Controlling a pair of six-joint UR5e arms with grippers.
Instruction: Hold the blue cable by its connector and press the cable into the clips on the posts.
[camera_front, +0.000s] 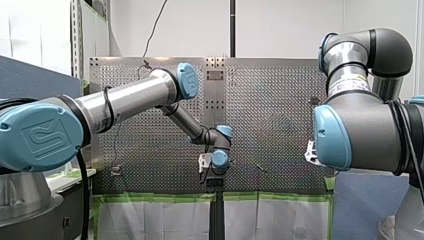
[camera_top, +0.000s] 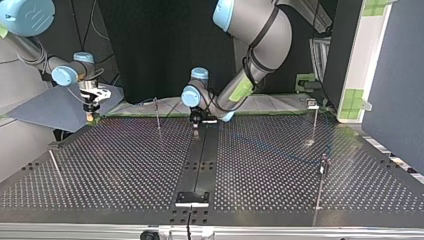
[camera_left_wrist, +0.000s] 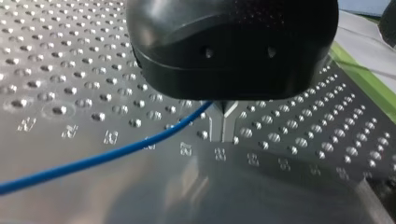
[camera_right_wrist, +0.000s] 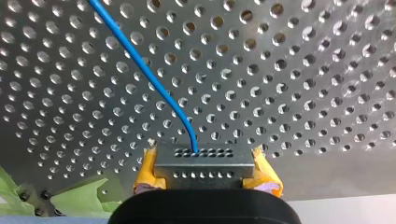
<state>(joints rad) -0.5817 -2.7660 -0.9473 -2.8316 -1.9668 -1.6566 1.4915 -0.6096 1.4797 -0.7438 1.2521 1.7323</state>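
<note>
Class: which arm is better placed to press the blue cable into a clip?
Left, probably: my left gripper pinches the blue cable by the table's middle seam; my right gripper holds the connector.

Shiny perforated metal table (camera_right_wrist: 303, 70), smooth glossy blue cable (camera_right_wrist: 142, 67), matt metal connector (camera_right_wrist: 204, 163).

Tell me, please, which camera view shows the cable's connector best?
The right wrist view: the connector sits clamped between my right gripper's yellow pads, the blue cable leaving it. The top view shows that gripper too small to tell it; the front view hides it behind my right arm; the left wrist view shows only cable.
</note>
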